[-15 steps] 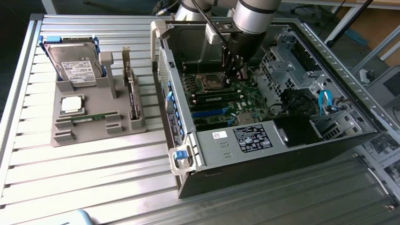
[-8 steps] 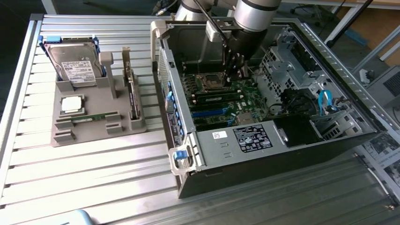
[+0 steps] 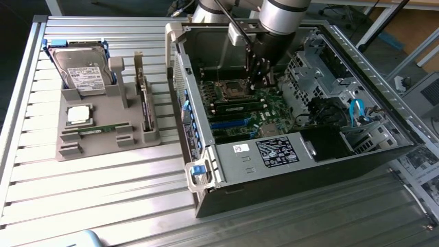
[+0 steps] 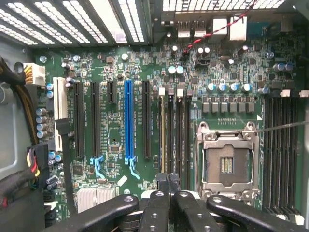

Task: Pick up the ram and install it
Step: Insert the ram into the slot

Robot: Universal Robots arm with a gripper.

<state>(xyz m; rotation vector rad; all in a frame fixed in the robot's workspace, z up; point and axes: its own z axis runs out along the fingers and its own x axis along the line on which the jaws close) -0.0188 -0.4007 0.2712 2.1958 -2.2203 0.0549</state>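
Note:
A narrow green ram stick lies flat in the grey parts holder at the exterior view's left. My gripper hangs inside the open computer case, over the motherboard beside the bare processor socket. In the wrist view my gripper is shut, its black fingers pressed together with nothing visible between them. They hover over the ends of the black memory slots. One slot looks filled by a thin stick seen edge-on, and a green stick lies in the slots below the gripper.
The holder also carries a silver hard drive, a square processor chip and an upright card. Metal case walls and a drive cage close in around the arm. Ribbed aluminium table surrounds everything.

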